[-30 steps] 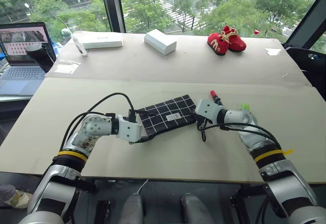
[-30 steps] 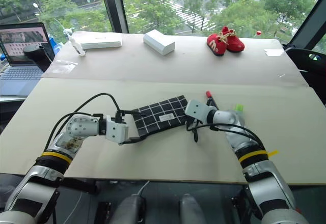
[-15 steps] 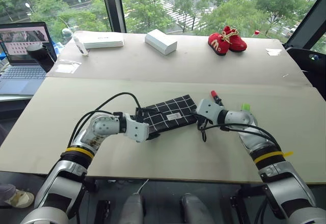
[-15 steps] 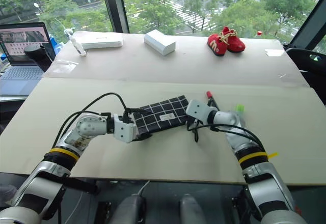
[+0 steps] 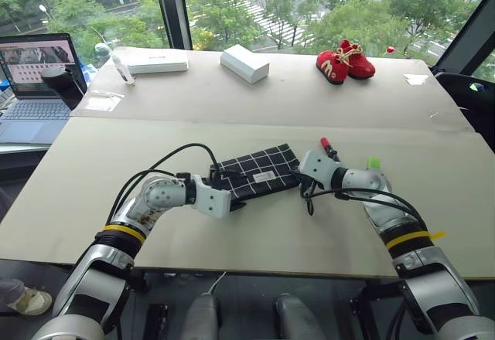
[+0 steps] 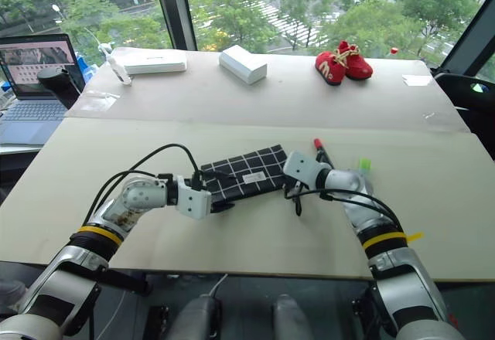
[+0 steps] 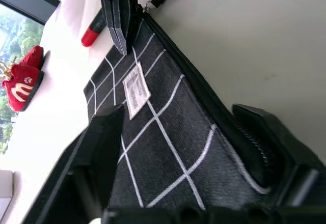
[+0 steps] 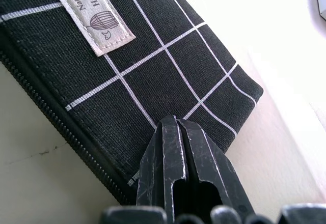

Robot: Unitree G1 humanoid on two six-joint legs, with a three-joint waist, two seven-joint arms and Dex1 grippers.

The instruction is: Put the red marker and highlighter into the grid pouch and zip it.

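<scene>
Looks like an office or a robotics test room a good few floors up; the big windows (image 5: 255,0) with dark frames look down on treetops and a street (so definitely not ground level); the work surface is a wide table (image 5: 232,100) covered in pale board sheets; an open laptop (image 5: 35,77) sits off at the left edge on a separate surface; there's a flat white device (image 5: 155,63) and a white box (image 5: 244,62) at the far side, plus a pair of red baby shoes (image 5: 345,59), which reads like test props rather than anyone's home clutter.
</scene>
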